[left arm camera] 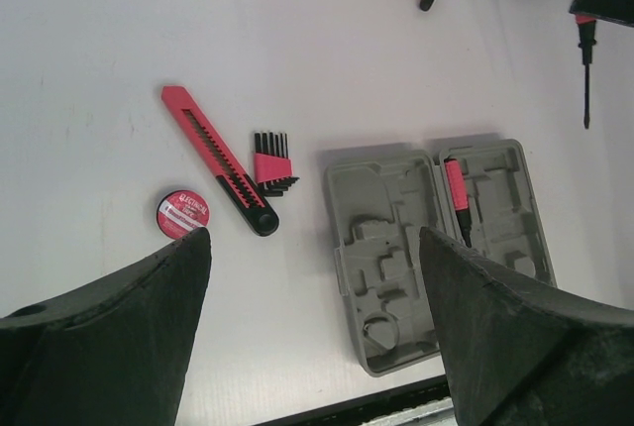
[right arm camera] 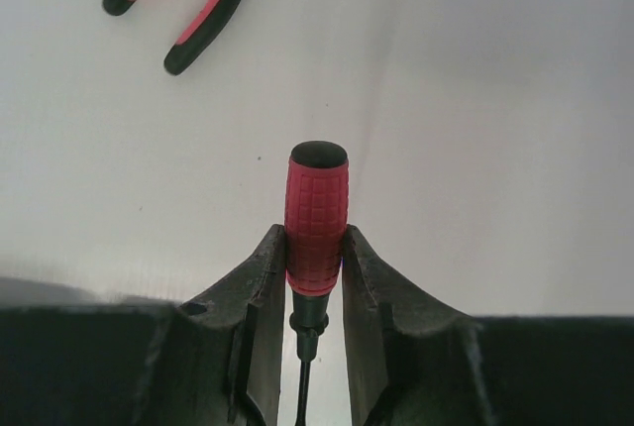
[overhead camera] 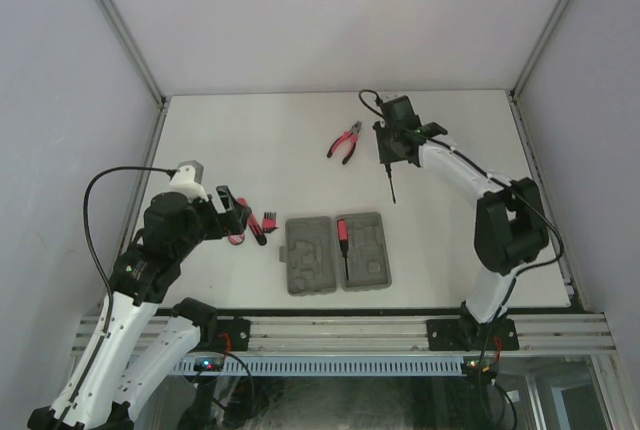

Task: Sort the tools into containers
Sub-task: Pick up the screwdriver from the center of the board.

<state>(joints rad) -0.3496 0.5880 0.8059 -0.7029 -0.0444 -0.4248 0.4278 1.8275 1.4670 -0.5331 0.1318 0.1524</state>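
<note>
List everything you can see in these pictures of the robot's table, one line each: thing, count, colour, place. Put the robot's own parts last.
tool case: 1, grey, lying open at the near middle of the table
short driver: 1, red handle, black shaft, in the case's right half
pliers: 1, red and black, far middle of the table
long screwdriver: 1, red handle, black shaft, gripped by the right pincer
utility knife: 1, red and black, left of the case
hex key set: 1, black keys in a red holder, between knife and case
round disc: 1, red, left of the knife
table: 1, white
left pincer: 1, black, open, empty
right pincer: 1, black, shut on the screwdriver's handle
</note>
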